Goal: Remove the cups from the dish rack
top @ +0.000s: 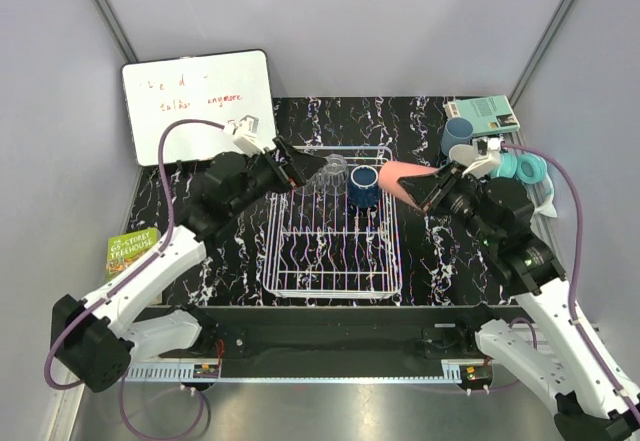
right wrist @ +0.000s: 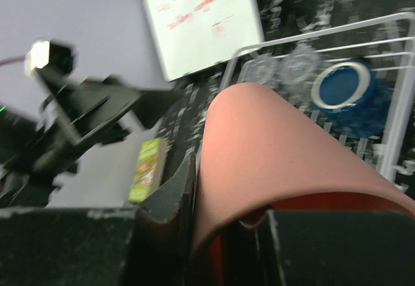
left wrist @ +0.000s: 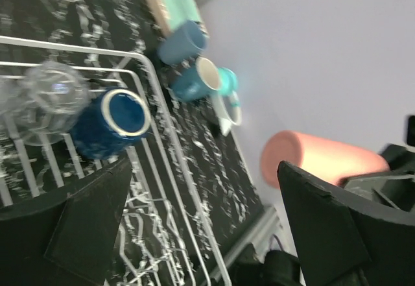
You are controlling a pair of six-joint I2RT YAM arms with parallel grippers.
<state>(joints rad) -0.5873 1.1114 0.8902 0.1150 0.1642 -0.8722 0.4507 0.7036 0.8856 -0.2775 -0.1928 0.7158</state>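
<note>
I am gripping the salmon-pink tumbler (top: pixel 400 176) with the right claw (top: pixel 430 189). Its jaws are clamping the tumbler's open end, and the tumbler is lying sideways in the air by the far right corner of the dish rack (top: pixel 333 291), its closed base pointing toward the left arm. The left claw (top: pixel 292 169) is standing wide open with nothing between its fingers, and it is hanging over the rack's far left corner.

Inside the rack, the dark navy mug (top: pixel 363 186) is standing at the far end, with the two clear glasses (top: pixel 330 173) just beside it on its left. The light blue mugs (left wrist: pixel 193 82) are sitting on the surface (top: pixel 430 261) beyond the rack's right side, next to the teal headphones (top: pixel 522 168). The whiteboard (top: pixel 198 94) is leaning at the far left.
</note>
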